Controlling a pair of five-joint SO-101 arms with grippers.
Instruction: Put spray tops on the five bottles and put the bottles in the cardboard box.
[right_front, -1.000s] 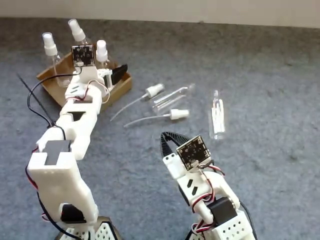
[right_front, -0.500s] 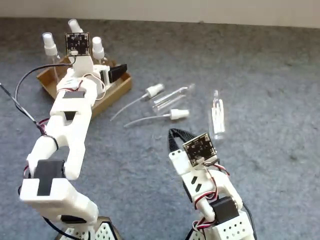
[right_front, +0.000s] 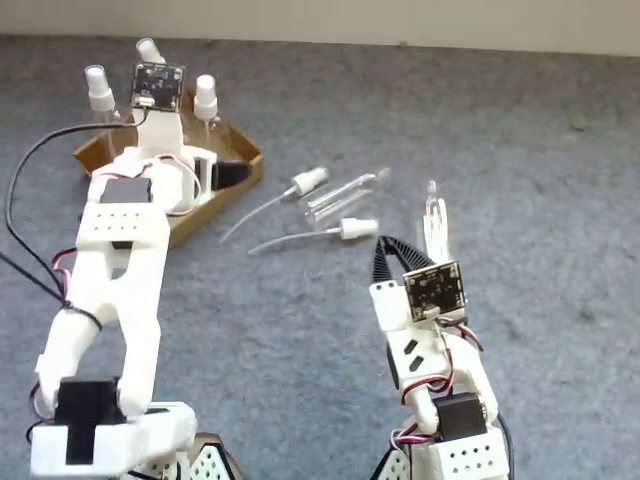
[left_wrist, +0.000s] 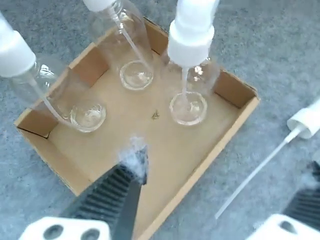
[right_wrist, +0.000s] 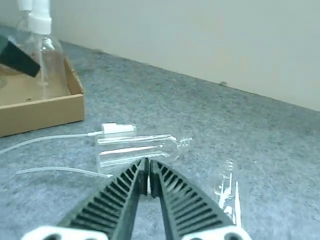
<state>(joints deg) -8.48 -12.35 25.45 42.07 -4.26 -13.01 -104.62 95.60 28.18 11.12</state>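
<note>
Three clear capped bottles (left_wrist: 187, 75) in cardboard box (left_wrist: 175, 160); two white tops (right_front: 310, 181) on fuzzy worktop (right_front: 540, 150). Wide left hand (left_wrist: 220, 182), narrow right hand (right_wrist: 149, 167).

Wht arms (right_front: 120, 250), blk fingers (right_wrist: 120, 200) (red wires (right_front: 418, 386))

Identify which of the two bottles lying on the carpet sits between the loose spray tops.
The bottle nearer the cardboard box; the other lying bottle sits alone, farther off.
</note>
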